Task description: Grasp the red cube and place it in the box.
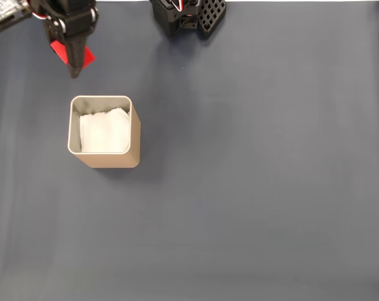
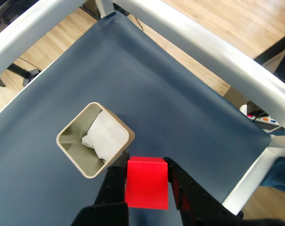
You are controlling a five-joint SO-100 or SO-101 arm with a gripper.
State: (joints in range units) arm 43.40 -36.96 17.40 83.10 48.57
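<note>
Pinching the red cube [image 2: 146, 182] up in the air, the tool [image 2: 147, 175] is carrying it and next needs to hang over the box [image 2: 70, 150] and let go.

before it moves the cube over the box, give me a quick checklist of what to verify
1. Red cube clamped between both fingers of the gripper: ok.
2. Cube lifted clear of the dark blue mat: ok in the wrist view.
3. Box upright with its opening facing up: ok.
4. Room inside the box, where white lining fills part of it: cannot tell.
5. Cube above the box opening: not ok; in the fixed view it sits beyond the box's far rim.
6. Path to the box free of obstacles: ok.
</note>
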